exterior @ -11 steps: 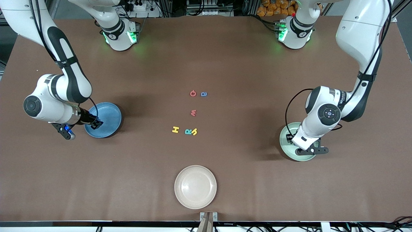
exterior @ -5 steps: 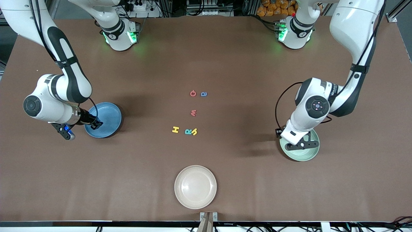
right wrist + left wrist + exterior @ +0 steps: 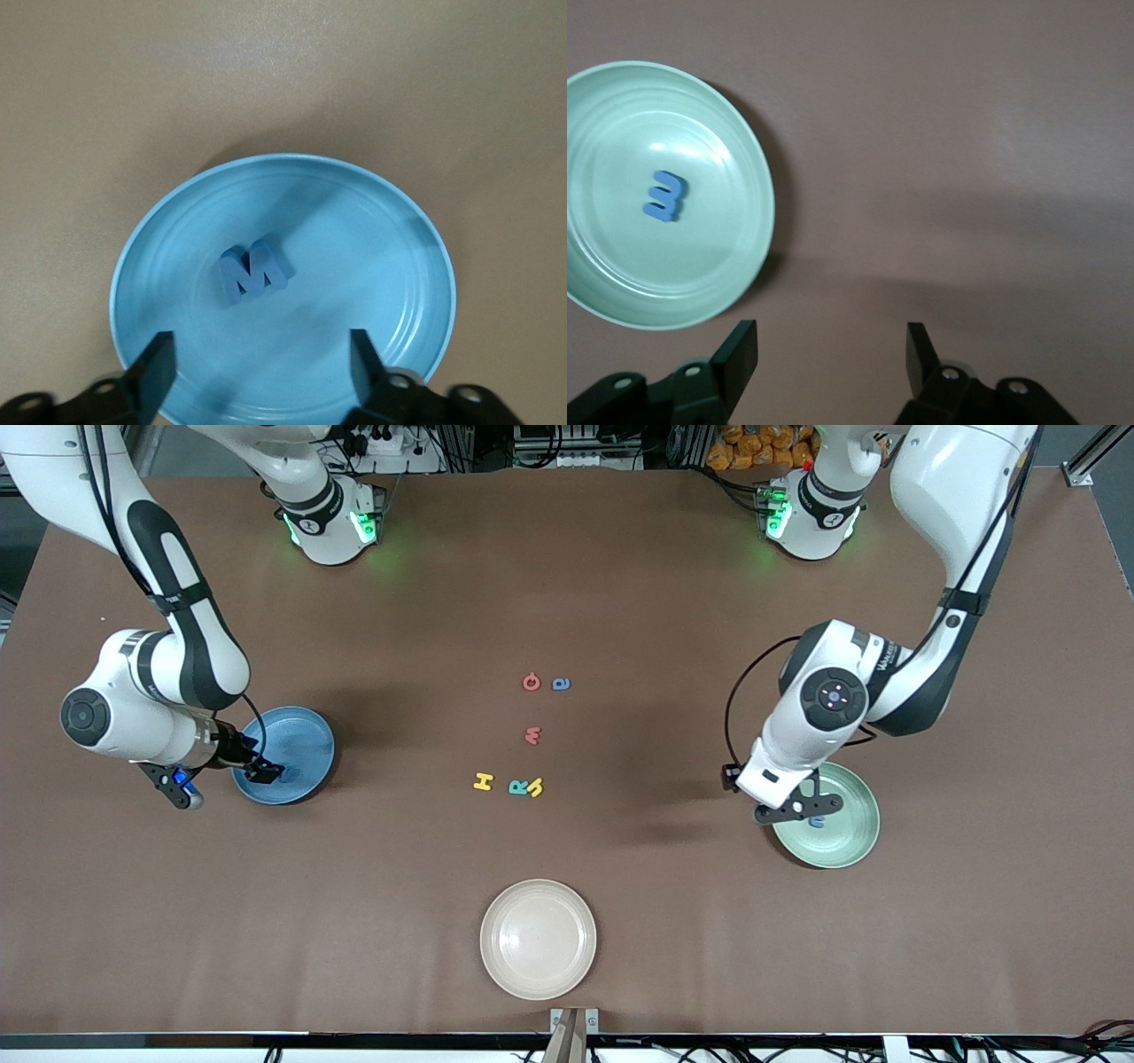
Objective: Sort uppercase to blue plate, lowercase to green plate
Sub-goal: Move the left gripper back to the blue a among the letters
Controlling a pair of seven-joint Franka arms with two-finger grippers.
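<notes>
Both drops done: blue M (image 3: pixel 253 274) in my blue plate (image 3: pixel 403 266), small blue m (image 3: pixel 665 196) in my green plate (image 3: pixel 620 292). My right gripper (image 3: pixel 257 363) and left gripper (image 3: pixel 831 354) have fingers apart, empty. Next grab's mid-table, probably yellow H (image 3: pixel 482 781).

Left gripper (image 3: pixel 802 808): a second ago it hangs over the middle of the green plate (image 3: pixel 850 841), hiding most of the dish. Now it sits over the plate's rim on the side toward the counter's centre, with the arm swung up and inward. Jaws stand apart, nothing between them. The small blue m (image 3: pixel 665 196) now shows lying flat in the green plate, clear of the jaws.

Right gripper (image 3: pixel 264 771): position over the blue plate (image 3: pixel 306 731) barely shifts. Jaws, closed before, now stand apart. The large blue M (image 3: pixel 253 272) lies loose in the blue plate beneath them.
</notes>
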